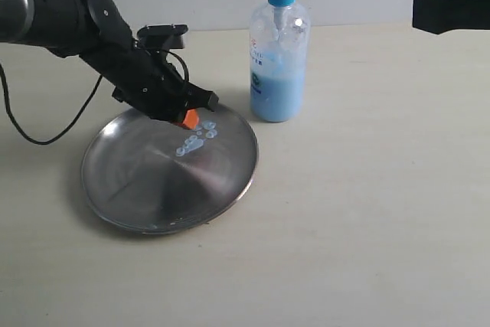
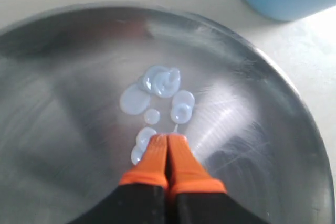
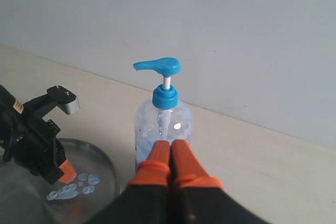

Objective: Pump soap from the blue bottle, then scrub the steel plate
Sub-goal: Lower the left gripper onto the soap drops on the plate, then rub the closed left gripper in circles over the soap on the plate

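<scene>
The steel plate [image 1: 153, 189] lies on the table at the left. Pale blue soap [image 1: 195, 140] sits on it as several droplets near its far rim, also shown in the left wrist view as soap [image 2: 160, 82]. My left gripper [image 1: 187, 119] is shut with nothing in it, its orange tips low over the plate at the edge of the droplets [image 2: 167, 139]. The blue bottle [image 1: 279, 59] stands upright just right of the plate, pump head up. My right gripper [image 3: 170, 148] is shut and empty, raised high to the right of the bottle [image 3: 163, 124]; only a dark part shows top right in the exterior view.
A black cable [image 1: 46, 132] from the left arm loops over the table left of the plate. The beige table [image 1: 383, 189] stretches to the right and front. A pale wall [image 3: 236, 35] stands behind the bottle.
</scene>
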`<state>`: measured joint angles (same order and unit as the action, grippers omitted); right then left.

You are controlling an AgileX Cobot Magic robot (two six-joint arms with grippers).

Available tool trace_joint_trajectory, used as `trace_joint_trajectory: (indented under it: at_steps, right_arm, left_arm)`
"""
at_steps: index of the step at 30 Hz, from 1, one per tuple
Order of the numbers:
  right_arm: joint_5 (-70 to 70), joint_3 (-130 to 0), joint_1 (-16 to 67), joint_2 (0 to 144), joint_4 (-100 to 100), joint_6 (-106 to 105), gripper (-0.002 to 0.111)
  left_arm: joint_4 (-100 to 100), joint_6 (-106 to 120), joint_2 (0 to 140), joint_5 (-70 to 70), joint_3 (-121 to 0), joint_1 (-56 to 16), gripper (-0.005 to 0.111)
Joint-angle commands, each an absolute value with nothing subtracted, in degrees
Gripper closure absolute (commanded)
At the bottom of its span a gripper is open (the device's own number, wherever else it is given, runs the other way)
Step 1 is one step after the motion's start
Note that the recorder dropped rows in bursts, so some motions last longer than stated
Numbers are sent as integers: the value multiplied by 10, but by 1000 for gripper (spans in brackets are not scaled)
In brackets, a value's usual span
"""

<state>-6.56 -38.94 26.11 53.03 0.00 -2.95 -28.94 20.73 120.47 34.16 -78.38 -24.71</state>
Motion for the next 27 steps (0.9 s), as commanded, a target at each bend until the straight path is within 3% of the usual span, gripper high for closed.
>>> trace_joint_trajectory:
  at_steps: [1,27]
  right_arm:
    - [-60,-387,260,527,0,-19,108]
    - [-59,-387,260,527,15,-19,108]
  left_arm:
    - [-293,203,1229,371,-803,-246,107]
    - [-281,192,1249,307,-805,-252,107]
